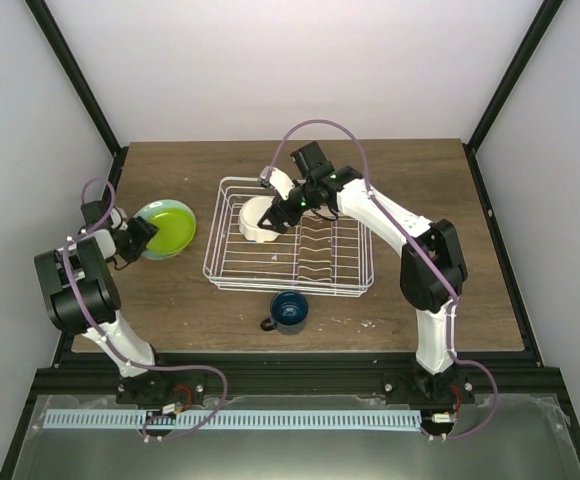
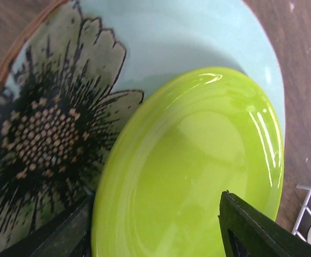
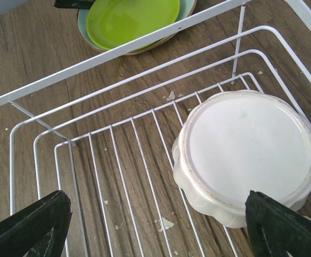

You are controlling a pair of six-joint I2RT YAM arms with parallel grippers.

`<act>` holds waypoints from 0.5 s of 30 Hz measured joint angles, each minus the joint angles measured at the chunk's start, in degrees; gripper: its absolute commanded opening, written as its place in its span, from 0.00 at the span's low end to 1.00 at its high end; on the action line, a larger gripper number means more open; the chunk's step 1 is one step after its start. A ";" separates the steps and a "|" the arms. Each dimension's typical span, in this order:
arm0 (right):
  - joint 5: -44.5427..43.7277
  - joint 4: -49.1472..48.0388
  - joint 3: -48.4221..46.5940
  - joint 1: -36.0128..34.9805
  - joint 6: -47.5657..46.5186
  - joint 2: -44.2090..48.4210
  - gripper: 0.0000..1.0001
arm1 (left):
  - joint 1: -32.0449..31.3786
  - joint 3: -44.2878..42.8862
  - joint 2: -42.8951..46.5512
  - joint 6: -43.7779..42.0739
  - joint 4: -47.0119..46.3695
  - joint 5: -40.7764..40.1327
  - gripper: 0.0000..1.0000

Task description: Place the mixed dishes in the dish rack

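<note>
The white wire dish rack [image 1: 315, 262] stands mid-table and also shows in the right wrist view [image 3: 118, 160]. The cream scalloped bowl [image 1: 258, 222] lies upside down in its left end [image 3: 246, 147]. My right gripper [image 1: 288, 213] hangs open over the rack floor [image 3: 158, 230], its right finger [image 3: 284, 227] at the bowl's near rim. The lime-green dish [image 1: 166, 231] [image 2: 193, 166] lies on the mint-green plate [image 2: 198, 37], which has a dark flower print [image 2: 43, 123]. My left gripper [image 1: 142, 238] [image 2: 155, 235] is open, its fingers on either side of the lime dish's near edge. The dark blue mug [image 1: 290, 312] stands upright in front of the rack.
The plate stack lies on the wooden table [image 1: 420, 170] left of the rack, and its far side shows beyond the rack wall in the right wrist view [image 3: 131, 19]. The rack's wavy plate slots [image 1: 320, 250] fill its right half. Black frame posts stand at the table's far corners.
</note>
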State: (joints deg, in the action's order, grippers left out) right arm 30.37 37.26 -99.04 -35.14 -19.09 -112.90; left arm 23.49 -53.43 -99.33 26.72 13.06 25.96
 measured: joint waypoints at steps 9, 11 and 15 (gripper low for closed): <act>-0.55 0.44 -0.24 0.00 -0.24 -1.40 0.90 | 0.59 0.22 -2.23 1.40 -4.74 1.42 0.37; -0.70 0.59 -0.24 0.00 -0.37 -1.73 0.90 | 0.70 0.39 -2.64 1.57 -5.53 1.62 0.34; -1.01 0.90 -0.26 0.00 -0.42 -1.86 0.90 | 0.74 0.94 -2.75 1.42 -6.38 1.62 0.29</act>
State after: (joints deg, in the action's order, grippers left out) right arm 29.36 38.15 -99.31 -35.14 -19.51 -114.76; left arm 24.23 -52.49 -102.08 28.14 6.68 27.57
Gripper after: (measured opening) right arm 0.900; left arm 0.318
